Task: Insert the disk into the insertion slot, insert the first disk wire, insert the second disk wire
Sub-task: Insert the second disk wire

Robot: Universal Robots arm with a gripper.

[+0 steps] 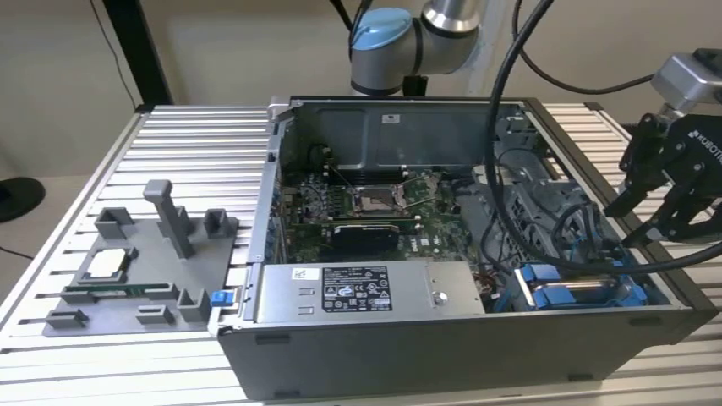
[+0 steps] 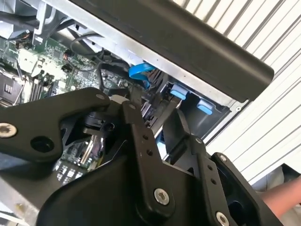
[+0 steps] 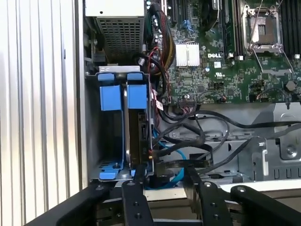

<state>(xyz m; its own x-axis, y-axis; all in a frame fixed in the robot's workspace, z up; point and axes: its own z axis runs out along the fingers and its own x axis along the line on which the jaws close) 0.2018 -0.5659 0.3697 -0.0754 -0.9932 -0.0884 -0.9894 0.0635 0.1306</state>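
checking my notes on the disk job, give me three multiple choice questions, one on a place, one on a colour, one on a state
1. In the exterior view, where is the hand?
A) at that view's left
B) at that view's right, over the case's edge
C) low in the middle
2. What colour is the disk's frame?
A) blue
B) red
C) yellow
3. How is the disk placed?
A) flat outside the case
B) gripped in the hand
C) standing in the insertion slot
Key: 1 B, it hangs over that rim; 2 A, the tab is bright blue; 3 C, it sits edge-on in the bay.
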